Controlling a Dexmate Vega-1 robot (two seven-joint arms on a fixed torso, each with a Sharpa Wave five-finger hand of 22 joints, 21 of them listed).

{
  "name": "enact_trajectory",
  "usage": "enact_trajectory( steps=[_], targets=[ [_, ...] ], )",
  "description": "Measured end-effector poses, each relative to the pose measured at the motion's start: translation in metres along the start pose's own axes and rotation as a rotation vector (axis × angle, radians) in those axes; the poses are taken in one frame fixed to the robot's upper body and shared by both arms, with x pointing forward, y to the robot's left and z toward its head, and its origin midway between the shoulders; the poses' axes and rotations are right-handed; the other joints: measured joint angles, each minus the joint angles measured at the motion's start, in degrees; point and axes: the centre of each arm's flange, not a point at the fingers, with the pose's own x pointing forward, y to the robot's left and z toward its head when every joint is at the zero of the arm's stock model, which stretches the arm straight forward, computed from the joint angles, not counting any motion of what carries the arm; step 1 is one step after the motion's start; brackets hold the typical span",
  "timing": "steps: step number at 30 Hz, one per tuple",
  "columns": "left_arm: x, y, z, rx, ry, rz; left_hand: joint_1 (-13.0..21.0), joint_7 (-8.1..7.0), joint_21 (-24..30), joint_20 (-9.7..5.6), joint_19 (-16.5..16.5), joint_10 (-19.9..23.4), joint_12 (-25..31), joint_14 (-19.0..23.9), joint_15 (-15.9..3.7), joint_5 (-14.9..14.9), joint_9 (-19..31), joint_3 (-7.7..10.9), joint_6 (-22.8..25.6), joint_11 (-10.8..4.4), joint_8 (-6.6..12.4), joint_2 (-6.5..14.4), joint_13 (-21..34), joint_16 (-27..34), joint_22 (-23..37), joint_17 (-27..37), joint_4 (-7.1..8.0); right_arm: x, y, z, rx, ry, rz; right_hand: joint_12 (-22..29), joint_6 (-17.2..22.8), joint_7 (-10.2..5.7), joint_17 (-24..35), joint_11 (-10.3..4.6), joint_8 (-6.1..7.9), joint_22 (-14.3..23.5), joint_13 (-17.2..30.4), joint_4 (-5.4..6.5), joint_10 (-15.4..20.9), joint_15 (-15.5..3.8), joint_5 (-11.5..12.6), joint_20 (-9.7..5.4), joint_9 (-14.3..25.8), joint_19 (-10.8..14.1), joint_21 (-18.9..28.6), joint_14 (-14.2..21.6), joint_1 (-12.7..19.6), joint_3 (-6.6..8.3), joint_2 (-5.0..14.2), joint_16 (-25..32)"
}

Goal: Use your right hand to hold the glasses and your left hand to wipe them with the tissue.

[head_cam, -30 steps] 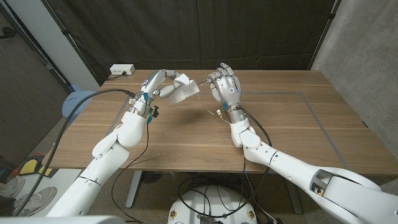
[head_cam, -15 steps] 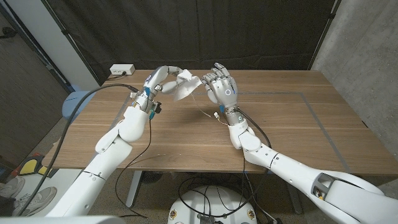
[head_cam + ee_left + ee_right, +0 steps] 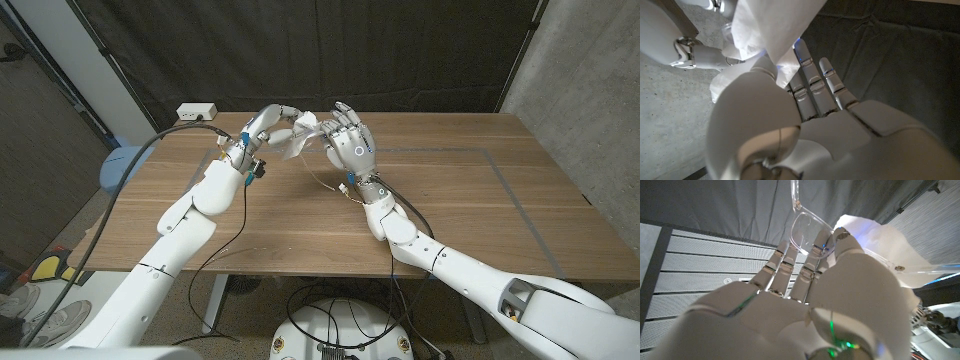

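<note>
Both hands are raised over the far middle of the wooden table [image 3: 480, 200]. My right hand [image 3: 349, 142] stands upright and pinches the clear-framed glasses [image 3: 807, 226] between thumb and fingertips; a lens and one temple arm rise past the fingers in the right wrist view. My left hand [image 3: 262, 126] grips a crumpled white tissue [image 3: 299, 136] and holds it against the right hand's fingers, at the glasses. The tissue [image 3: 767, 27] hangs over my left hand [image 3: 805, 125] in the left wrist view, and the tissue [image 3: 880, 247] sits right behind the glasses in the right wrist view.
A white power strip [image 3: 196, 111] lies at the table's far left corner. A blue round object [image 3: 122, 166] sits beyond the left edge. Thin tape lines [image 3: 505, 175] mark the tabletop on the right. Black cables trail along my left arm.
My left hand has carried the tissue to the right, onto the right hand's fingers. My right hand has shifted slightly left and up to meet it.
</note>
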Motion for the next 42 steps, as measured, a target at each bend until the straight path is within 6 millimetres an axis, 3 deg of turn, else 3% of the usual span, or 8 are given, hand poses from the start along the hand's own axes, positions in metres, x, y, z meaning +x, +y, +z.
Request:
enact_trajectory(
  steps=[11,37,42],
  targets=[
    [0.007,0.002,0.004,-0.030,0.024,-0.088,0.6,-0.20,0.0,0.21,-0.6,0.5,-0.7,-0.9,0.28,0.0,-0.7,-0.50,0.4,0.48,-0.43,-0.6,-0.5,-0.3,-0.1,0.8,-0.02,0.000,0.003,0.003,-0.020,0.011,0.011,-0.2,1.5,0.30,0.1,0.12,-0.27,0.0,0.0,-0.26,0.1,0.00,0.2,-0.29,0.0,-0.3,0.0,0.0,0.2,-0.39,-0.20,0.0],
    [-0.004,0.009,0.007,0.014,0.077,-0.219,0.4,0.44,1.2,0.31,-1.1,1.4,-1.3,-1.3,0.48,0.0,-0.6,-0.74,0.6,0.37,-1.31,-0.3,-0.1,-0.3,-0.1,1.9,0.21,0.012,0.012,-0.018,-0.073,0.104,0.009,-0.9,2.2,-0.32,0.3,-0.14,-1.17,0.0,0.2,0.45,0.3,0.00,0.4,0.00,0.0,-0.6,0.4,0.0,0.1,-1.10,-0.13,0.0],
    [-0.002,0.011,0.005,0.018,0.080,-0.215,0.4,0.57,1.3,0.31,-1.1,1.4,-1.3,-1.3,0.48,0.0,-0.3,-0.73,0.7,0.38,-1.33,-0.3,0.0,-0.3,-0.1,1.8,0.21,0.012,0.013,-0.021,-0.068,0.115,0.007,-0.9,2.2,-0.32,0.3,-0.13,-1.02,0.0,0.3,0.14,0.3,0.00,0.8,-0.01,0.0,-1.2,0.4,0.0,0.4,-1.41,0.10,0.0]
  ],
)
